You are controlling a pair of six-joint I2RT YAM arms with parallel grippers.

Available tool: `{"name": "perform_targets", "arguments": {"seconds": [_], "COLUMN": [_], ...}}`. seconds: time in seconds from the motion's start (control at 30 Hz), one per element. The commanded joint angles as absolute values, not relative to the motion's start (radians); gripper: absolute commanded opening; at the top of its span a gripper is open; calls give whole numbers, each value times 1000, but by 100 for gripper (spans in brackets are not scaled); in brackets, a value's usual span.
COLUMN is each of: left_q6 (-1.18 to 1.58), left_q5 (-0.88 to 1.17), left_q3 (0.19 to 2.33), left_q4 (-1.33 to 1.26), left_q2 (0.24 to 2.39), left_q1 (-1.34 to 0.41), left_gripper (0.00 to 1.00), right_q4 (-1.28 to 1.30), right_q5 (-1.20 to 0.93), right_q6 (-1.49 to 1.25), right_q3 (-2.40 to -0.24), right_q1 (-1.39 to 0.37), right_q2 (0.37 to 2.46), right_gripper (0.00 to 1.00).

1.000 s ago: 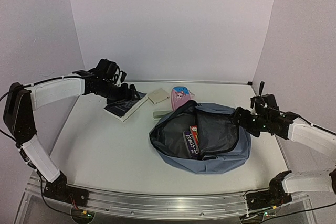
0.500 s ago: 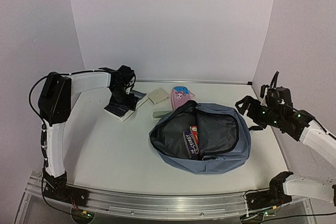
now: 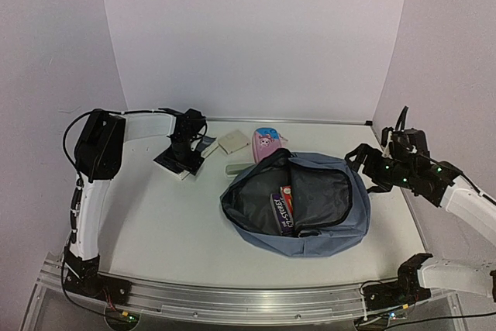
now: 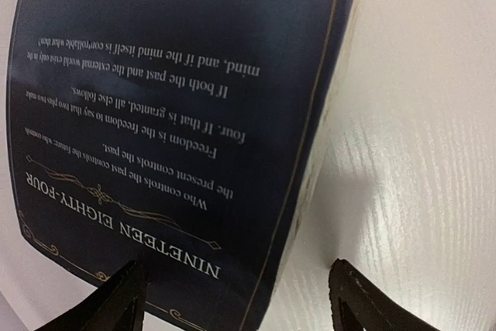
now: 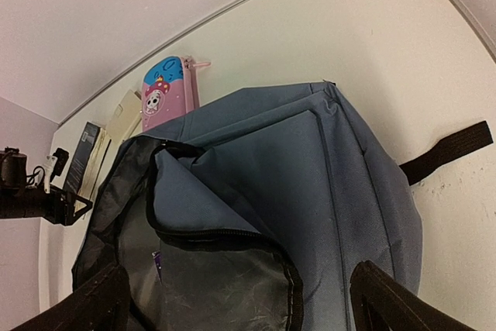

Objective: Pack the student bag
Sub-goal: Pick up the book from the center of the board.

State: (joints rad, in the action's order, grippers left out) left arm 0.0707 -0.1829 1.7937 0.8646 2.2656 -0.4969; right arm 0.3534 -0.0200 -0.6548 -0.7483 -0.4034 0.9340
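The student bag (image 3: 333, 218) is a grey-blue backpack lying open in the middle of the table, dark lining showing, with a purple and a red item (image 3: 282, 208) inside. My left gripper (image 3: 184, 154) is open, low over a dark navy book titled Nineteen Eighty-Four (image 4: 178, 98). Its fingertips (image 4: 128, 300) stand either side of the book's near corner. My right gripper (image 3: 367, 169) is open and empty, held just off the bag's right side. In the right wrist view the bag (image 5: 325, 160) fills the lower middle of the frame.
A pink pencil case (image 3: 265, 143), a cream flat box (image 3: 232, 142) and a pale green item (image 3: 235, 168) lie behind the bag. A black strap (image 5: 449, 149) trails from the bag's right side. White walls close the back and both sides.
My left arm has folded in and brought its gripper down over the book. My right gripper has risen a little, staying by the bag's right edge.
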Motion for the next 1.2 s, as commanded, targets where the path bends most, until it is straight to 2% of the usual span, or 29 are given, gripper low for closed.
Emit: {"name": "perform_targets", "arguments": {"seconds": [0.0,0.1,0.3,0.43,0.57,0.8,0.87,1.17], "left_q6": [33,33,26,37,65,83,83,137], "left_q5": [-227,-236,-294,-347,-386,-405,-403,-317], "left_q3": [1842,1857,1851,1837,1795,1700,1678,1572], "left_q4": [895,910,922,937,926,845,816,725], "left_q2": [2307,2329,2359,2378,2371,2285,2252,2061], "left_q1": [-497,-496,-523,-549,-570,-597,-602,-603], "left_gripper": [75,66,60,53,39,7,1,0], "right_q4": [346,345,342,341,340,339,339,339], "right_q5": [-18,-20,-17,-13,-11,-9,-11,-26], "right_q6": [-649,-645,-640,-638,-638,-638,-638,-646], "right_q3": [-768,-769,-769,-770,-770,-767,-767,-765], "right_q1": [-400,-400,-400,-400,-400,-400,-399,-399], "right_q2": [937,949,954,954,953,950,949,931], "right_gripper": [98,98,98,98,98,98,98,98]}}
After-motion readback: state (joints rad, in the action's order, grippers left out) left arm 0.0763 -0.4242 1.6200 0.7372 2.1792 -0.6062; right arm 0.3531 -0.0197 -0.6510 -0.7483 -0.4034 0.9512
